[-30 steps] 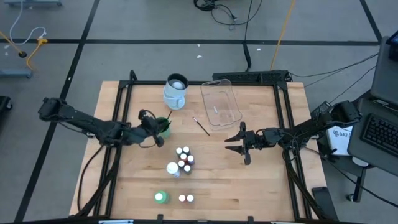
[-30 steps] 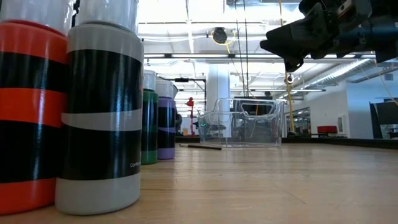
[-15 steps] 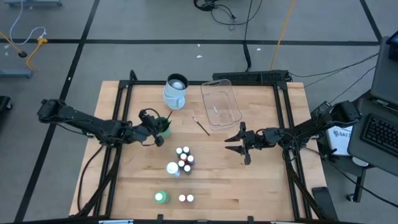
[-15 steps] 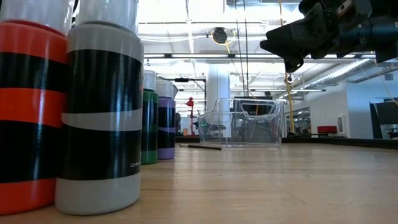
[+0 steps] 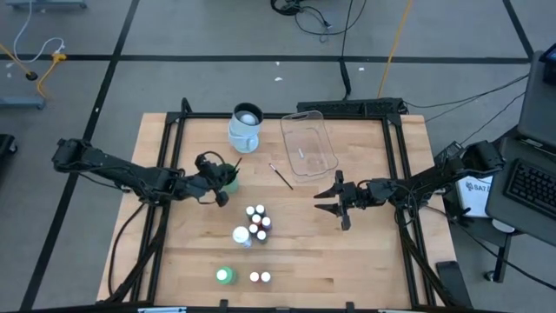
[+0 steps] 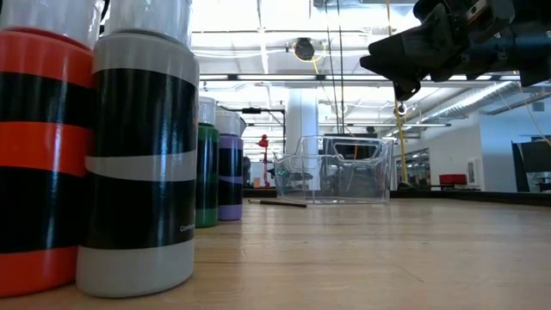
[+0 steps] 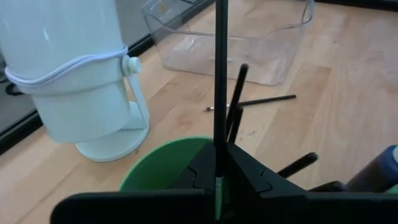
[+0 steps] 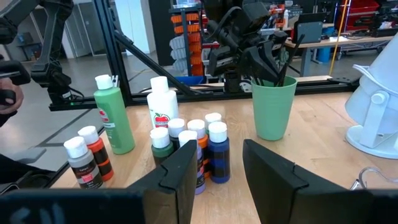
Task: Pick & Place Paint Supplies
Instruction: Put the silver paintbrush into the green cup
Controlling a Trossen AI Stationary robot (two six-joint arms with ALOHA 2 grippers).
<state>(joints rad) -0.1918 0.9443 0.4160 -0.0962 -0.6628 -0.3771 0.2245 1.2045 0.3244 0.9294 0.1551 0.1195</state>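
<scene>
Pale wooden table (image 5: 373, 252) fills the high view, with an arm reaching in from each side. The left arm stretches low across to the green cup (image 8: 273, 106), and the left gripper (image 5: 215, 178) is clenched on a thin dark brush (image 7: 219, 74) standing upright in that cup. The right arm lies level, and the right gripper (image 5: 330, 200) hangs released and holds nothing, near the clear tray (image 5: 323, 130). One white container (image 5: 246, 128) stands beside the tray. Two tall bottles stand on the table, the white bottle beside the small bottles and the green bottle near the front edge. About six small bottles (image 5: 256, 222) cluster mid-table, and two more small bottles (image 5: 260, 277) stand apart. One loose brush (image 5: 280, 176) lies flat beside the tray.
</scene>
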